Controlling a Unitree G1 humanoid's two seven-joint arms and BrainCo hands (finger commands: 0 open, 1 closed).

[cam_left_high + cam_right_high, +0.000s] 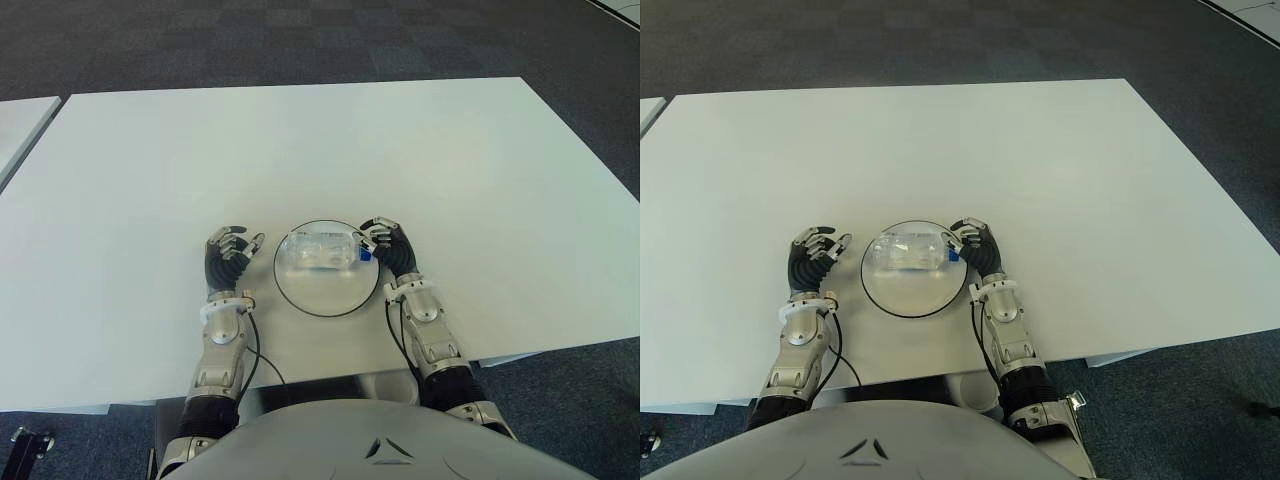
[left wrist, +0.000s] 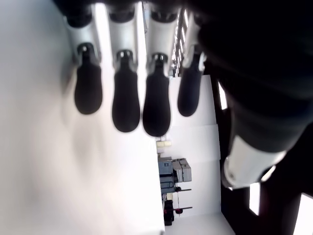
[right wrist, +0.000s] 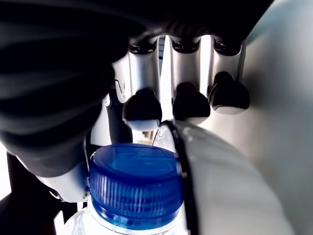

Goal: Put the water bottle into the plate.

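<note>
A clear water bottle [image 1: 318,250] with a blue cap [image 3: 134,183] lies on its side inside the round white plate [image 1: 325,312], near its far half. The cap points toward my right hand [image 1: 386,246]. That hand sits at the plate's right rim. Its fingers [image 3: 188,103] are loosely curled just past the cap, with a small gap showing between them and it. My left hand [image 1: 228,256] stays beside the plate's left edge. Its fingers [image 2: 124,103] are relaxed over the bare table and hold nothing.
The white table [image 1: 300,150] stretches far ahead and to both sides of the plate. Dark carpet lies beyond the far edge. A second white table [image 1: 15,125] shows at the far left.
</note>
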